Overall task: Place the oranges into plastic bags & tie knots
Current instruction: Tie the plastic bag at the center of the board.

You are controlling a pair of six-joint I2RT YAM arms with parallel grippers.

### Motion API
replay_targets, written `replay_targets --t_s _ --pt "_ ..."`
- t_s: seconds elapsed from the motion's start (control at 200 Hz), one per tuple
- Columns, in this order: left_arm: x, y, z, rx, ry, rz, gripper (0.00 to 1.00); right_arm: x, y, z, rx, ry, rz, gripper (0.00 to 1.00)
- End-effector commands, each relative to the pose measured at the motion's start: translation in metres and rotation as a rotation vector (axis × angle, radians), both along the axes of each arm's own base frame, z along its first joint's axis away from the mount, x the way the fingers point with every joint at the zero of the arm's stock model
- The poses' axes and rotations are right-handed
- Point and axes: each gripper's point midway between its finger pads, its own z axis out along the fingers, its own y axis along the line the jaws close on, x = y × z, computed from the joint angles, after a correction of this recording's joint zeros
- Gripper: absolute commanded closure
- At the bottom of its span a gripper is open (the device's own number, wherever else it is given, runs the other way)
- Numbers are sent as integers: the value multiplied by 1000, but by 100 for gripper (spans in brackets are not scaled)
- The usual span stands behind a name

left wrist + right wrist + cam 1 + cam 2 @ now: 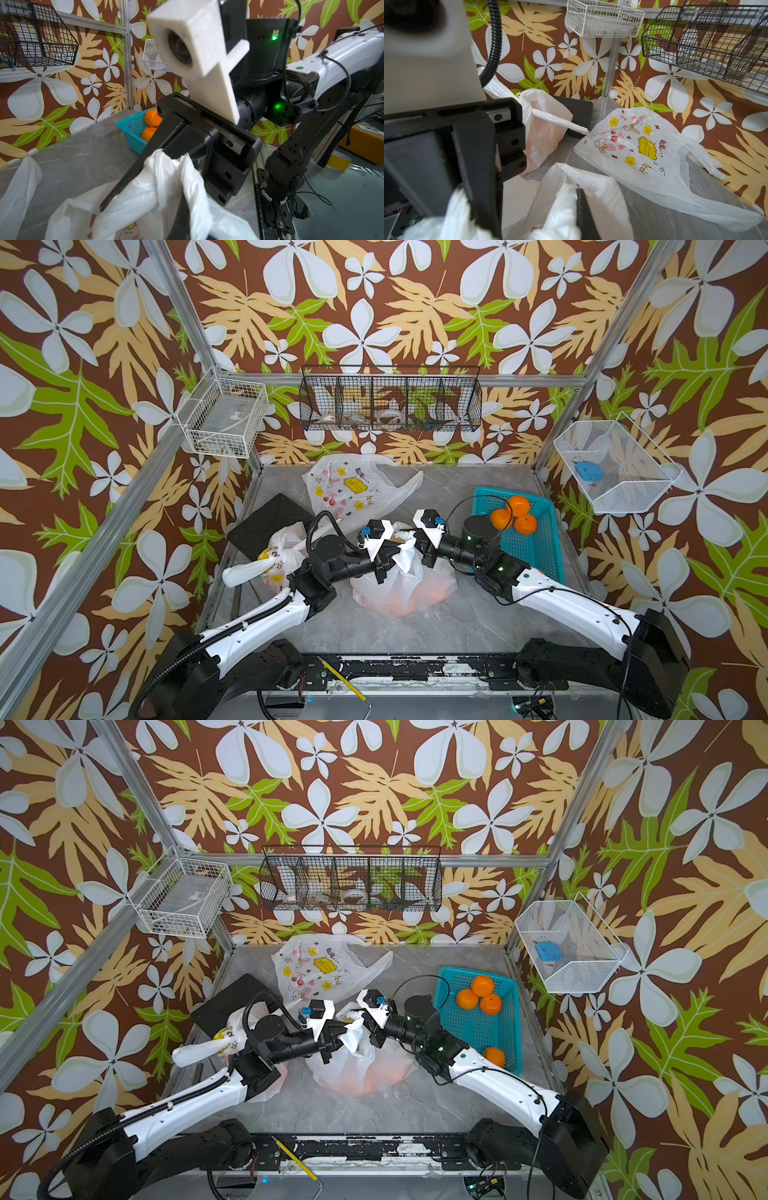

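Centre frame: translucent white bag (432, 585), oranges (401, 605) glowing through; bunched handles (405, 551) pinched by closed left gripper (392, 560) and right gripper (419, 549).

Bright, even light fills both top views, sharp throughout; shadows on the table (478, 626) are soft and faint. In the wrist views the close camera housing (193, 39) and nearest bag (560, 218) plastic blur, while the wall (591, 62) is crisp.
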Motion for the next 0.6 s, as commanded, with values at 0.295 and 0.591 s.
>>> replay_targets --t_s 0.295,0.591 --pt "-19 -16 4 -160 3 -48 100 -6 -17 47 368 -80 -36 100" --pt "-23 -4 -5 -193 -20 -13 89 -11 -18 39 382 -87 -20 100"
